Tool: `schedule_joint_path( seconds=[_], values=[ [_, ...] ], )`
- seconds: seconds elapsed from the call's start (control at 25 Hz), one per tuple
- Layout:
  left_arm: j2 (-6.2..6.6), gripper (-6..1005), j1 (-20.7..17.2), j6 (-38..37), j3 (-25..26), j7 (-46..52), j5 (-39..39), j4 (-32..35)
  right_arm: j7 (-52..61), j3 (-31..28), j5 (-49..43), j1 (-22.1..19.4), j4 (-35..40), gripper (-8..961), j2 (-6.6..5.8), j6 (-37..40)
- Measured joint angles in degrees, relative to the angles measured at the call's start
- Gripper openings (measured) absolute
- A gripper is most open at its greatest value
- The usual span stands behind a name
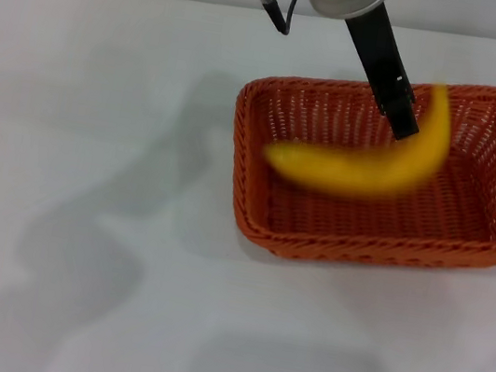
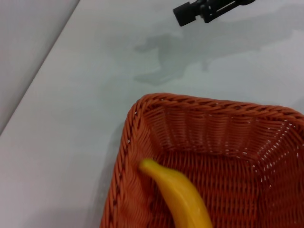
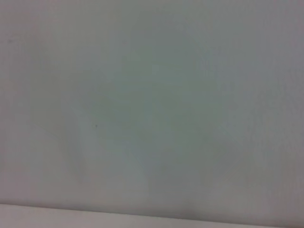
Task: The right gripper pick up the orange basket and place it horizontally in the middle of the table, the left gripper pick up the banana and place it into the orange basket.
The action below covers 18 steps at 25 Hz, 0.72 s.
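On my head view the left gripper (image 1: pixel 403 126) comes down from the top edge of the frame, right of centre. Its black body slants down and to the right from a silver wrist with a green ring light. Its tip ends over the upper middle of the orange basket (image 1: pixel 369 258) and meets the upper right part of the banana (image 1: pixel 364 169).

The banana shows as a blurred yellow arc across the inside of the basket. One end is low at the centre left of the basket. The other end curves up at the right, past the gripper's tip and above the far rim. The gripper has let the banana go, but from here I cannot tell whether the fruit touches the basket floor.

The basket sits flat on the table (image 1: pixel 97 124) in the right half of the frame, its long side running across, and its right edge is cut off by the frame border.

The left wrist view looks into one corner of the basket (image 2: pixel 213 103). There the banana (image 2: pixel 183 197) has its narrow end close against the woven side wall. Beyond the basket, over bare table (image 2: pixel 95 95), the right gripper (image 2: pixel 180 15) shows as a small dark shape well apart from the basket. It is open.

The right wrist view gives me only white table surface (image 3: pixel 152 114).
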State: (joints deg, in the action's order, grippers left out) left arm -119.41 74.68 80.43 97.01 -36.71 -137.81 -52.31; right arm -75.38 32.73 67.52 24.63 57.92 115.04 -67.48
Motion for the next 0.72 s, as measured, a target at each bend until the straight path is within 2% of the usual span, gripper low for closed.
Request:
schedule_joint_path(
  seconds=[0.2,0.32,0.4,0.44,0.6,0.72],
  values=[
    [0.24,673,-2.5,-1.5,0.7,-3.2,2.7,-1.6,-0.5,-0.1,0.8,-0.5,0.0,763,-0.05,0.6],
    [0.26,781,-5.9,-2.6,2.3,-5.1,3.0,-5.1,-1.9,-0.1,2.8,-1.6,0.2,763,-0.25,0.6],
    [0.2,854,-10.0,-3.5,3.9,-6.6,3.5,-9.1,-3.4,-0.1,4.7,-2.4,0.2,763,-0.33,0.7],
    [0.22,890,-13.3,-4.2,4.9,-7.5,4.3,-12.0,-4.6,-0.1,5.9,-2.7,0.1,763,-0.32,0.7],
    [0.26,892,-24.8,-7.1,9.8,-12.7,8.9,-20.5,-8.5,-0.2,10.2,-3.8,-0.4,763,-0.1,1.2],
    [0.35,893,-35.7,-11.6,12.2,-19.6,16.7,-25.6,-10.9,-0.2,13.8,-4.5,-1.4,763,-0.09,1.3]
  ],
)
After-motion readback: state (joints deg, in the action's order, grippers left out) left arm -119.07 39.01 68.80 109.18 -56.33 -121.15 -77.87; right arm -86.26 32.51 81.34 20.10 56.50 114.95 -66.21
